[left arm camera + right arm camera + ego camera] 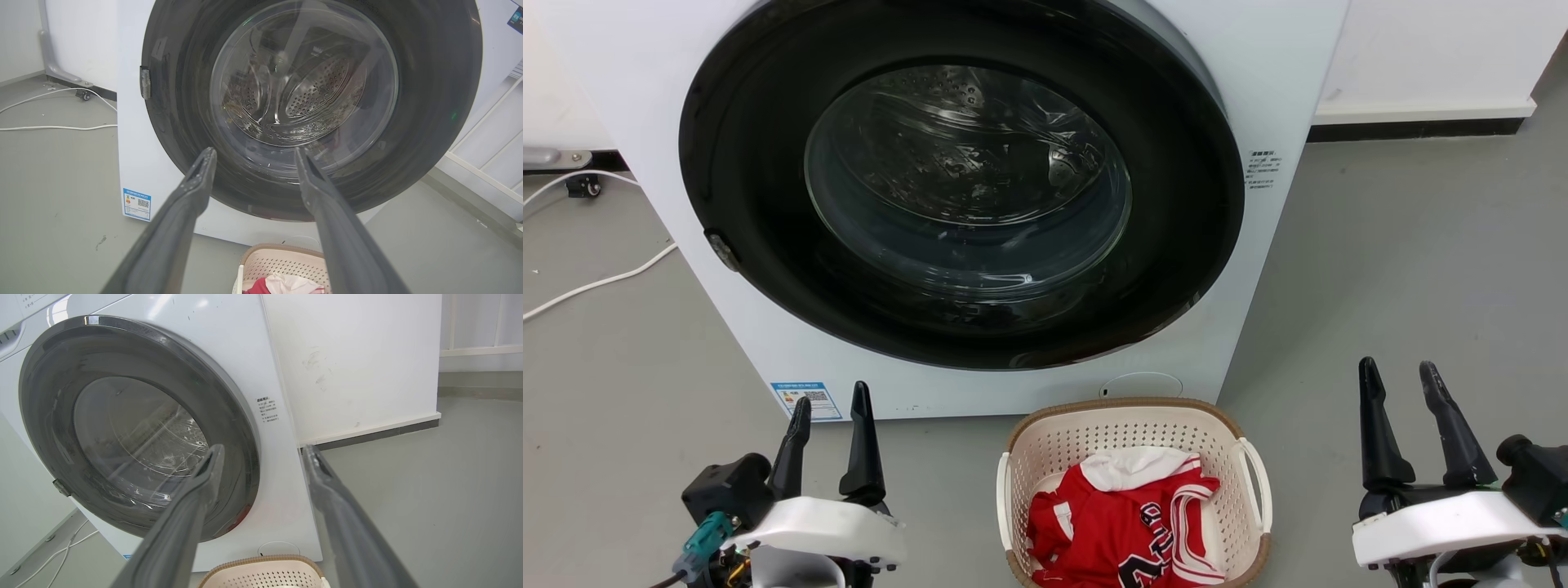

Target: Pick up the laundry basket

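The washing machine (1282,73) stands on the floor (1405,269), its door (964,188) facing the robot, a wall (1437,49) behind it to the right. The laundry basket (1078,437) sits on the floor just before the machine, below the door, with a jersey (1119,523) inside. A cable (596,283) lies on the floor left of the machine. The left gripper (832,394) is left of the basket, the right gripper (1397,364) right of it, both apart from it.

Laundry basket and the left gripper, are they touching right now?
Apart. The head view shows a strip of grey floor between the left gripper and the laundry basket, and its fingers point toward the washer.
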### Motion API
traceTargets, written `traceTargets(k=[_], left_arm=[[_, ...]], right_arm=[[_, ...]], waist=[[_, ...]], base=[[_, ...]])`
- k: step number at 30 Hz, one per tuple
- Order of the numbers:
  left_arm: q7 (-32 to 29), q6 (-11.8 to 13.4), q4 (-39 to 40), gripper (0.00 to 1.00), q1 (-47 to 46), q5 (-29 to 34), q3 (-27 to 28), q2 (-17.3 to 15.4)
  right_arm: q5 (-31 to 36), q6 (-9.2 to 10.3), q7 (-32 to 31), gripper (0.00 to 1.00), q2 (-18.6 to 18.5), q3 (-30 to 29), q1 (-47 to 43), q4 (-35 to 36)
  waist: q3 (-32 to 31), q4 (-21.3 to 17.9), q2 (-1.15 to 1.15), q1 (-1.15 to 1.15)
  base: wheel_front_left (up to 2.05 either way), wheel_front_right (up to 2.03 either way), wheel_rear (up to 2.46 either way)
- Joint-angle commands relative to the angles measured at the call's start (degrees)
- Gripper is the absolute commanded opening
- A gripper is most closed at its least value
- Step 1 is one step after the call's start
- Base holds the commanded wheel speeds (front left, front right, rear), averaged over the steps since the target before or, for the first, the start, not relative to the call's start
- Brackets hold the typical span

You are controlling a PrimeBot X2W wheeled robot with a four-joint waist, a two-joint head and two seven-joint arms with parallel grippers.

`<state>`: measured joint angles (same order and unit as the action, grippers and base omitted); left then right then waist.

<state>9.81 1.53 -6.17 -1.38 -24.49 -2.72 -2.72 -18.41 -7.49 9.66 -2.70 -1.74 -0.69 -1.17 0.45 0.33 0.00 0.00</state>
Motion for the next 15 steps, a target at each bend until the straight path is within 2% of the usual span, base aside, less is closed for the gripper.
traceTargets(k=[1, 15], left_arm=[[0.6, 0.3, 0.5, 1.0, 0.1, 1.7, -0.2, -0.2], [2.3, 1.5, -0.1, 1.0, 0.6, 8.5, -1.2, -0.2]], right_arm=[[1.8, 0.0, 0.7, 1.0, -0.2, 0.1, -0.4, 0.9], [7.5, 0.0, 2.5, 1.0, -0.3, 0.1, -1.5, 1.8]], waist=[[0.0, 0.0, 0.0, 0.0], [0.1, 0.1, 0.0, 0.0]], base=[[0.0, 0.0, 0.0], [0.0, 0.0, 0.0]])
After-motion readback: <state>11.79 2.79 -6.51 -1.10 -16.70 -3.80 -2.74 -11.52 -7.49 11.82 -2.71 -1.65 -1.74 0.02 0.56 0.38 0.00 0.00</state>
